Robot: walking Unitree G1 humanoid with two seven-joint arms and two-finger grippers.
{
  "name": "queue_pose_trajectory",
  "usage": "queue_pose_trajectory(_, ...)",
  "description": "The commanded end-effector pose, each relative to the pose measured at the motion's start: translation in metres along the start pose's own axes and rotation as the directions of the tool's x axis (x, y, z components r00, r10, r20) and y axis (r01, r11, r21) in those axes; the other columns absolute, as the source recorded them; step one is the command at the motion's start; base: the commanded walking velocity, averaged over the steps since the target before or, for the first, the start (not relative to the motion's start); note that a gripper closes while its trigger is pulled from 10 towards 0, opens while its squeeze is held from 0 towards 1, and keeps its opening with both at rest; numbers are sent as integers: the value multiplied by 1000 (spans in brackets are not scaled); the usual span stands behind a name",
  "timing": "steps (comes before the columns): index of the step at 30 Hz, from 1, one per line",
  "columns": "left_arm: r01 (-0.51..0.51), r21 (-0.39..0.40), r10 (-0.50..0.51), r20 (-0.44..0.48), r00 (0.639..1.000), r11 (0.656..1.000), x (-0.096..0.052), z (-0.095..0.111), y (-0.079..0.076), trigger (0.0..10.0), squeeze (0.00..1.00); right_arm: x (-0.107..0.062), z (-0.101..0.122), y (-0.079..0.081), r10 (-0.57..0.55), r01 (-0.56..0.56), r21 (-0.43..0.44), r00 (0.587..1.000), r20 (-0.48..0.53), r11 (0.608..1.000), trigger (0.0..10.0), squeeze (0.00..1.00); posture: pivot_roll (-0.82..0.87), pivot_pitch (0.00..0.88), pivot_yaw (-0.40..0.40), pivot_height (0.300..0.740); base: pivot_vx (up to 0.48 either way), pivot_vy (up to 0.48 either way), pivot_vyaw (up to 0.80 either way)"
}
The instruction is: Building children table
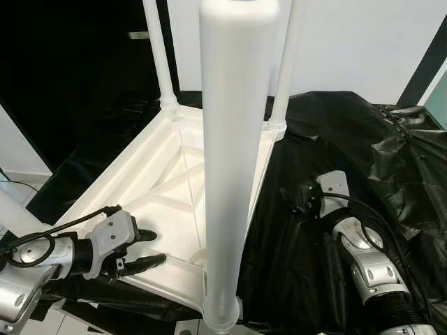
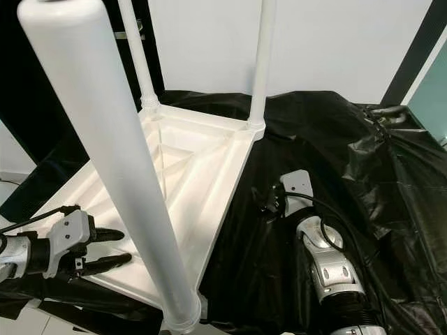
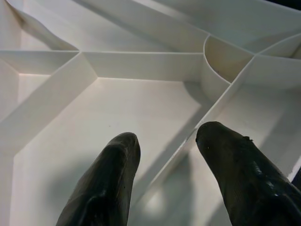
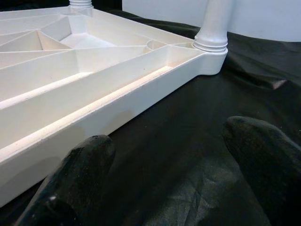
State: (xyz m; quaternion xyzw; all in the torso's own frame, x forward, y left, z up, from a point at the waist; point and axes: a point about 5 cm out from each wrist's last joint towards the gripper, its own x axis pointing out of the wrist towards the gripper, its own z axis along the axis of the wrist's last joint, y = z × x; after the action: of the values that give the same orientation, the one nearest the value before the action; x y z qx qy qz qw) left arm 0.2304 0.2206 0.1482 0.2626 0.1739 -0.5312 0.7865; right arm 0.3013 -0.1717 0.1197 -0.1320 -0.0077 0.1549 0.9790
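A white children's table top (image 1: 160,181) lies upside down on a black sheet, ribbed underside up. Four white legs stand in its corners: a near leg (image 1: 230,139) towering close to the camera, a near left leg cut off by the picture's edge, a far left leg (image 1: 159,56) and a far right leg (image 1: 286,63). My left gripper (image 1: 157,248) is open, hovering over the ribs (image 3: 141,66) at the near left edge. My right gripper (image 1: 292,201) is open and low over the sheet, just off the top's right edge (image 4: 117,99), pointing toward the far right leg (image 4: 214,23).
Crumpled black plastic sheet (image 1: 349,139) covers the surface to the right and behind. A white wall (image 1: 349,42) stands at the back, with a dark opening (image 1: 70,63) at the left. Pale floor (image 1: 21,181) shows at the left edge.
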Motion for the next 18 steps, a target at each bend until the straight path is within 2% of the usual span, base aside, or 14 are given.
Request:
queue_pose_trajectory(1, 119, 15, -118, -45, 992, 993, 3, -3, -6, 10000, 0, 1, 3, 0, 9, -9, -4, 1000, 1, 1000, 10000, 0, 102, 0, 2, 740, 0, 0, 0)
queue_pose_trajectory(3, 120, 22, -119, -58, 991, 993, 4, -4, -6, 10000, 0, 1, 3, 0, 9, -9, -5, 1000, 0, 1000, 10000, 0, 102, 0, 2, 740, 0, 0, 0)
queue_pose_trajectory(6, 118, 66, -106, -165, 981, 991, 16, -14, -7, 10000, 0, 3, 6, -2, 6, -6, -10, 1000, 3, 1000, 10000, 0, 93, 0, 8, 740, 0, 0, 0)
queue_pose_trajectory(10, 87, 91, -66, -209, 976, 992, 25, -18, -2, 10000, 0, 4, 8, -1, 4, -4, -11, 1000, 4, 1000, 10000, 0, 90, 0, 10, 740, 0, 0, 0)
queue_pose_trajectory(13, -10, 27, 16, -232, 972, 1000, 31, -22, 11, 10000, 0, 2, 8, 0, 4, -4, -12, 1000, 2, 1000, 10000, 0, 88, 0, 13, 740, 0, 0, 0)
queue_pose_trajectory(14, -25, 19, 28, -238, 971, 1000, 32, -23, 13, 9216, 0, 2, 8, 0, 4, -4, -13, 1000, 1, 1000, 10000, 0, 86, 0, 15, 740, 0, 0, 0)
queue_pose_trajectory(15, -25, 19, 28, -238, 971, 1000, 32, -23, 13, 9216, 0, 2, 8, 0, 4, -4, -13, 1000, 1, 1000, 10000, 0, 86, 0, 15, 740, 0, 0, 0)
queue_pose_trajectory(16, -30, 9, 32, -244, 969, 1000, 32, -24, 14, 4745, 0, 2, 7, 0, 4, -4, -14, 1000, 0, 1000, 10000, 0, 84, 0, 16, 740, 0, 0, 0)
queue_pose_trajectory(17, -49, 13, 50, -250, 967, 999, 32, -25, 17, 2078, 0, 1, 7, 0, 3, -3, -15, 1000, -1, 1000, 10000, 0, 83, 0, 18, 740, 0, 0, 0)
queue_pose_trajectory(18, -49, 13, 50, -250, 967, 999, 32, -25, 17, 2078, 0, 1, 7, 0, 3, -3, -15, 1000, -1, 1000, 10000, 0, 83, 0, 18, 740, 0, 0, 0)
